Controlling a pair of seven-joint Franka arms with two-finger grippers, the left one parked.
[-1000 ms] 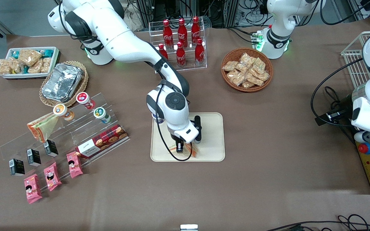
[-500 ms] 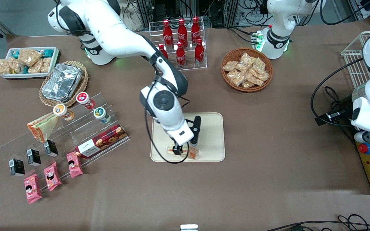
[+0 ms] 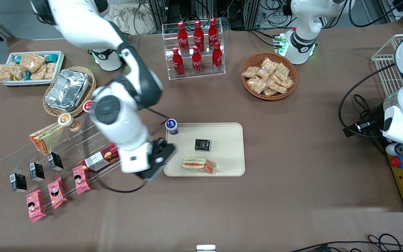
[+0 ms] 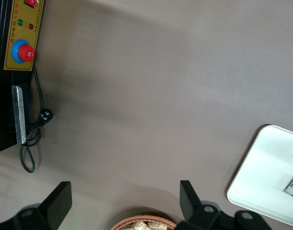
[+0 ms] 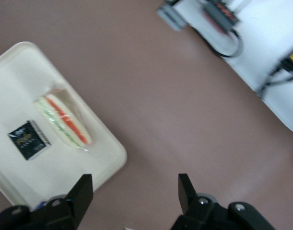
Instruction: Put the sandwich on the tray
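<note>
The sandwich (image 3: 199, 164) lies flat on the cream tray (image 3: 229, 140), near the tray's edge closest to the front camera. It is a clear-wrapped wedge with a red and green filling stripe. It also shows in the right wrist view (image 5: 64, 122) on the tray (image 5: 12, 76). My right gripper (image 3: 157, 162) hangs above the table just off the tray's edge, toward the working arm's end. In the right wrist view the gripper (image 5: 135, 191) is open and empty.
A black packet (image 3: 202, 144) lies on the tray and a blue-lidded cup (image 3: 171, 126) stands at its corner. A clear stepped shelf (image 3: 65, 140) with snacks, a yellowish wedge (image 3: 46, 138) and a foil container (image 3: 66, 89) lie toward the working arm's end. A cola rack (image 3: 196, 47) and a snack basket (image 3: 268, 75) stand farther back.
My gripper has let go of the sandwich, risen and swung off the tray toward the working arm's end. The sandwich stays on the tray, and the black packet and cup now show.
</note>
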